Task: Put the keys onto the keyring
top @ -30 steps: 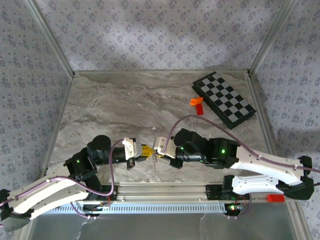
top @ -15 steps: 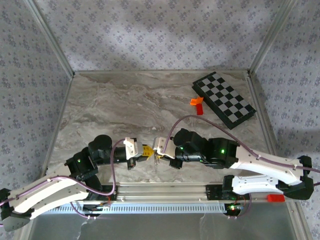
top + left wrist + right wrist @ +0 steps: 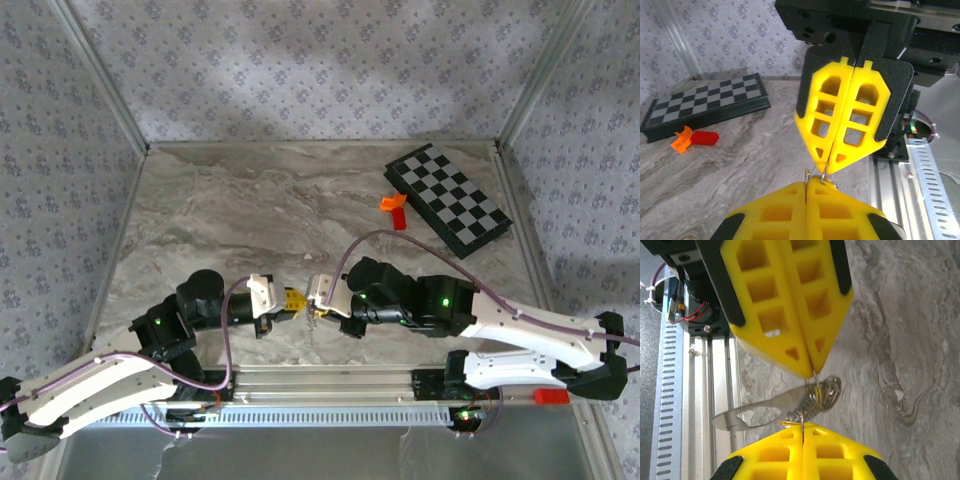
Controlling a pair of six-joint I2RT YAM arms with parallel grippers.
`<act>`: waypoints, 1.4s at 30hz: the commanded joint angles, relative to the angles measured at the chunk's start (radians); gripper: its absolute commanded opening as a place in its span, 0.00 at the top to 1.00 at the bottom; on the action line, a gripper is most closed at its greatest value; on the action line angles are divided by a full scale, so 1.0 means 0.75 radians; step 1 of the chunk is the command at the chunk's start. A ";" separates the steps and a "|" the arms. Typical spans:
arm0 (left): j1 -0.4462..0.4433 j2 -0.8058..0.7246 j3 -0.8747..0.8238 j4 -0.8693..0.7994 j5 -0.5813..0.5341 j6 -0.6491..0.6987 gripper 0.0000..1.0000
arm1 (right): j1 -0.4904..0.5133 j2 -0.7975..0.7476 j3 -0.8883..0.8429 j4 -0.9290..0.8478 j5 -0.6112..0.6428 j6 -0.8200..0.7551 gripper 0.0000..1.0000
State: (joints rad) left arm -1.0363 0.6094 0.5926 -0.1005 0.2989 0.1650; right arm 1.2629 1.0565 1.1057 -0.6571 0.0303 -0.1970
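The keyring [image 3: 830, 389] sits low and centre in the right wrist view, a small silvery coil with a flat silvery blade [image 3: 755, 415] jutting left. The right gripper [image 3: 802, 429], at the bottom edge, is clamped tight on the ring's thin wire. The left gripper [image 3: 813, 371], pointing down from the top, is pinched closed on a thin wire of the ring running up from the coil.

From above, the keyring [image 3: 314, 314] off the tip of the left gripper [image 3: 300, 304] is too small to make out; closer up, that gripper's closed pads pinch a thin wire of it.
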 commanded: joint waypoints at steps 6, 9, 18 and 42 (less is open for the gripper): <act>-0.005 -0.119 -0.071 0.107 -0.226 -0.020 1.00 | -0.234 0.062 -0.103 -0.173 0.013 0.321 1.00; -0.005 -0.144 -0.083 0.083 -0.294 -0.029 1.00 | -0.317 0.123 -0.147 -0.195 -0.039 0.420 1.00; -0.004 -0.220 -0.162 0.113 -0.363 -0.053 1.00 | -0.444 0.340 -0.180 -0.312 -0.159 0.555 1.00; -0.005 -0.242 -0.200 0.099 -0.374 0.007 1.00 | -0.584 0.896 0.038 -0.359 -0.195 0.384 1.00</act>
State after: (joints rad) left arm -1.0363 0.4271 0.4351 -0.0635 0.0319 0.1497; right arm 0.8383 1.6981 1.0889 -0.8989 -0.1303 0.1329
